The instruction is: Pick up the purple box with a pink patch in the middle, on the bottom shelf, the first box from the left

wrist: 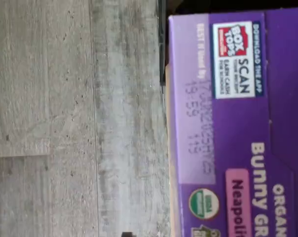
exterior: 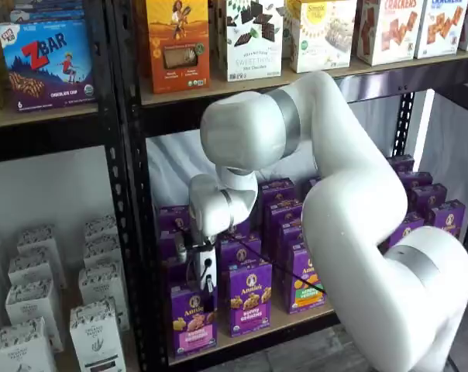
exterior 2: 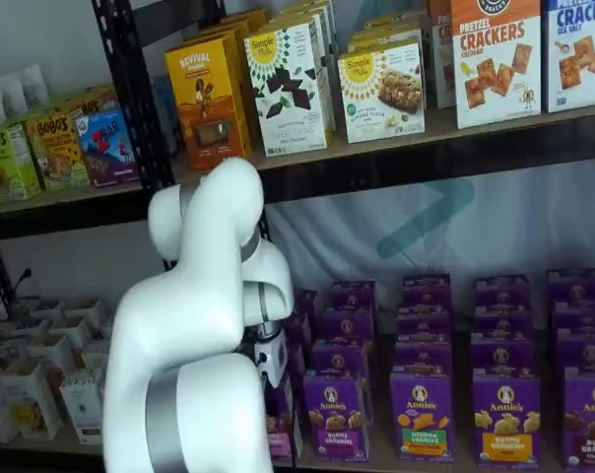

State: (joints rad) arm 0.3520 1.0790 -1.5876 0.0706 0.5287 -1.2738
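The purple box (exterior: 192,319) stands upright at the front left corner of the bottom shelf (exterior: 292,316), with a pink band across its lower front. In the wrist view its top face (wrist: 238,128) shows close up, with a Box Tops label and the pink patch. My gripper (exterior: 206,297) hangs from the white arm straight over this box, its black fingers down at the box's top edge. No gap between the fingers shows, and I cannot see whether they touch the carton. In a shelf view the arm hides most of the purple box (exterior 2: 281,439).
More purple cartons (exterior: 249,298) stand in rows to the right and behind, one with an orange-and-green patch (exterior: 304,283). A black perforated upright (exterior: 125,232) rises just left of the box. White cartons (exterior: 94,333) fill the neighbouring rack. Grey plank floor (wrist: 65,123) lies below.
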